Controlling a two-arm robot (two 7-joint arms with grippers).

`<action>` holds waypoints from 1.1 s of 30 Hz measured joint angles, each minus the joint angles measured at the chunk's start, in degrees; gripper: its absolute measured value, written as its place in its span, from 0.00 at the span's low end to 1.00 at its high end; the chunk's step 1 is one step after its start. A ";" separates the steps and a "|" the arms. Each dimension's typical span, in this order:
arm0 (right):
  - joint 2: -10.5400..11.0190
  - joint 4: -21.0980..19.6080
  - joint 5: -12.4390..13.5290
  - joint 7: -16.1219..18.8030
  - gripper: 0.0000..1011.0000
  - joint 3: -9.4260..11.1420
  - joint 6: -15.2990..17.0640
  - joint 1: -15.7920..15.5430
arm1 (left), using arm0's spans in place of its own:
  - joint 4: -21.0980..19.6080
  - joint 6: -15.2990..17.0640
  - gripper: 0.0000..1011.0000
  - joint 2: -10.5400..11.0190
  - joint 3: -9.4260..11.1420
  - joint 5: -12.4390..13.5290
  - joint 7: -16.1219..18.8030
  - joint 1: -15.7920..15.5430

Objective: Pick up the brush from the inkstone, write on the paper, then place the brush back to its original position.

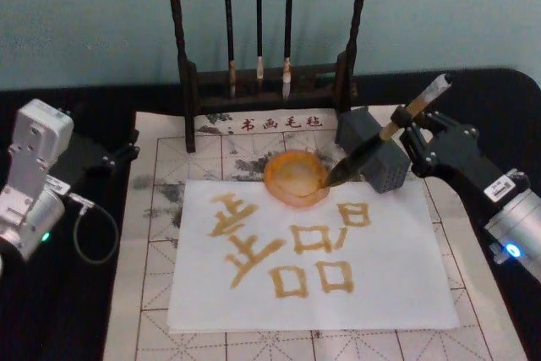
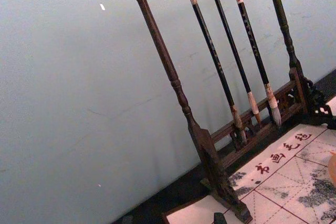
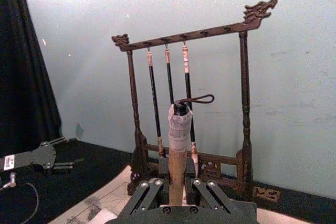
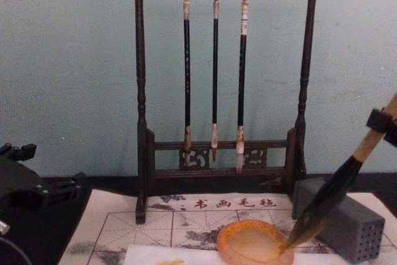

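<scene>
R gripper fingers clamp the brush handle; bristles touch right rim of inkstone. L gripper parked left, open and empty.

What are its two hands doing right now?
Left end effector: parked at the left; open, holding nothing.
Right end effector: closed on the brush, tip at the inkstone.

Glossy translucent inkstone; matt white paper; wooden-handled brush; dark carved wooden rack.

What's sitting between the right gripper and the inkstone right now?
A grey perforated block sits there in the head view; the brush in the right gripper slants across it to the inkstone.
</scene>
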 joint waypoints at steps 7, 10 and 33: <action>1.34 -3.54 1.05 -1.29 0.18 1.95 5.76 -1.28 | 0.00 0.00 0.99 0.00 0.00 0.00 0.00 0.00; 2.13 -5.27 1.49 -1.31 0.18 3.00 7.36 -2.26 | 0.00 0.00 0.99 0.00 0.00 0.00 0.00 0.00; 5.26 -12.05 -1.46 0.68 0.18 8.20 6.72 -11.88 | 0.00 0.00 0.99 0.00 0.00 0.00 0.00 0.00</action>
